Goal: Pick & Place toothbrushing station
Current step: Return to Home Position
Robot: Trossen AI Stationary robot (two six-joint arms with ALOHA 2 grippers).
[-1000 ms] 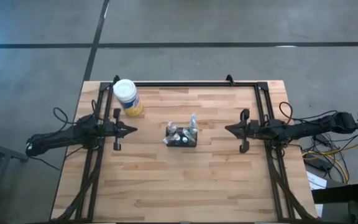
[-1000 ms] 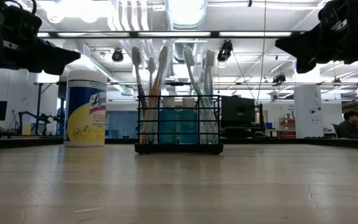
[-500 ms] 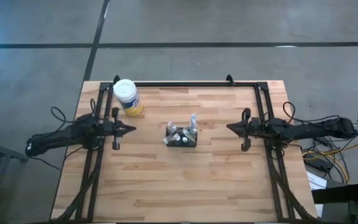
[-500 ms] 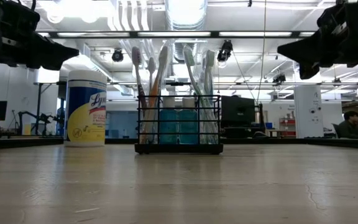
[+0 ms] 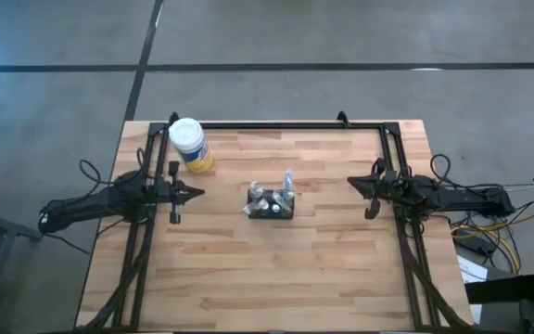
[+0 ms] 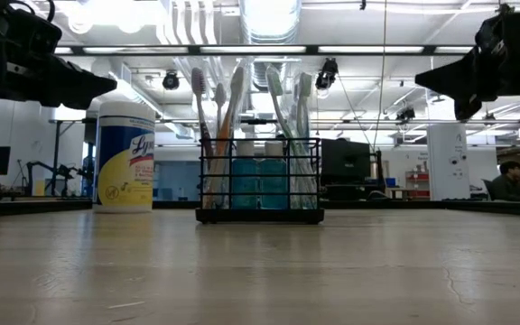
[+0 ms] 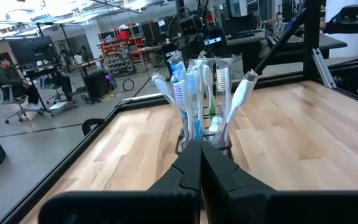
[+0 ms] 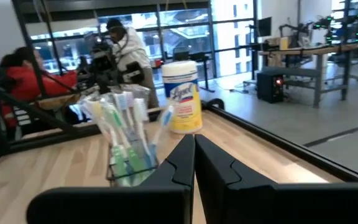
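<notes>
1. We see the caddy point(image 5: 272, 208) standing upright near the middle of the table point(image 5: 276, 274), with no gripper touching it.
2. Several toothbrushes point(image 6: 233, 108) stand in it with their heads up, leaning a little apart. Something blue-green sits low inside, and we cannot tell what it is.
3. The tub point(image 5: 190, 145), yellow with a white lid, stands upright on the left arm's side of the caddy. It is close to a corner of the table and well apart from the caddy.
4. The left gripper point(image 5: 198, 193) hangs over the table's left part, pointing toward the caddy but well short of it. In the left wrist view we see its fingers point(image 7: 185, 173) pressed together with nothing between them.
5. The right gripper point(image 5: 352, 182) hangs near the table's right edge, beside the right rail of the black frame point(image 5: 290, 124). It also points toward the caddy from well away. Its fingers point(image 8: 179, 163) are pressed together and empty.
6. In the low view both grippers are clear of the tabletop, one on either side of the caddy.
7. Beyond the table we make out people point(image 8: 124, 46) in the room.
</notes>
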